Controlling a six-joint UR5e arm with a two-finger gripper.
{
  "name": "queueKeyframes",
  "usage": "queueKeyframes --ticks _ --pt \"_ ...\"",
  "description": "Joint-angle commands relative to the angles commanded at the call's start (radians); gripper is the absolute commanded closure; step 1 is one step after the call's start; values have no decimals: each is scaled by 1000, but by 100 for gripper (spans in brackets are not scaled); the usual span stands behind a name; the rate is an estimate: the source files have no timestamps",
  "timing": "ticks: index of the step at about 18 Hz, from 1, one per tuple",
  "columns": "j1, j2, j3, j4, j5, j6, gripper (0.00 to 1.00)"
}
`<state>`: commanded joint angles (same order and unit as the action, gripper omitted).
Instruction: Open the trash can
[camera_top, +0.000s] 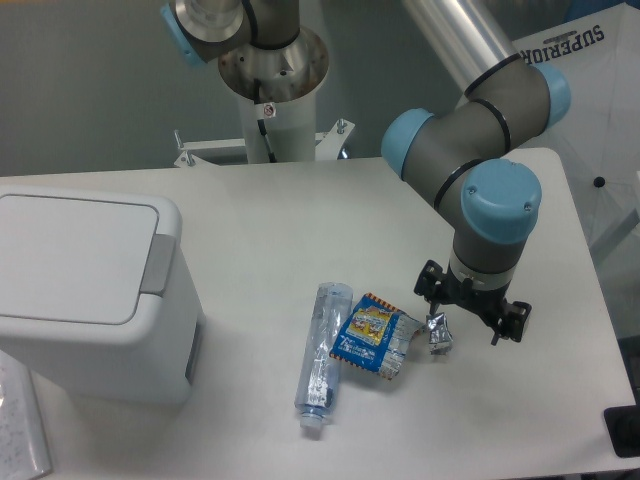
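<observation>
Trash can (85, 290) — lid down, left edge cropped — sits apart from pincer (470, 330), its spread wide.

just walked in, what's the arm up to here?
The UR5e's gripper hangs low over the table's right side, next to a crumpled foil scrap; its jaws are open. The trash can sits at the left with its lid flat and closed, untouched. A plastic bottle and snack wrapper lie mid-table.
</observation>
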<state>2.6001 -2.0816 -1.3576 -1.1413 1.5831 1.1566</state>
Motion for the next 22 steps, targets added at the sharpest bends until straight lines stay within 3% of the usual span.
queueKeyframes --ticks 5,7,9,19,22 --pt "-37 15 -14 20 -3 -11 0" --pt "-41 -1 -46 139 -9 -14 0" --pt "-46 -2 -124 265 -9 -98 0" --pt "-138 41 -124 273 -57 -368 0" --pt "-167 92 -88 204 -116 -464 0"
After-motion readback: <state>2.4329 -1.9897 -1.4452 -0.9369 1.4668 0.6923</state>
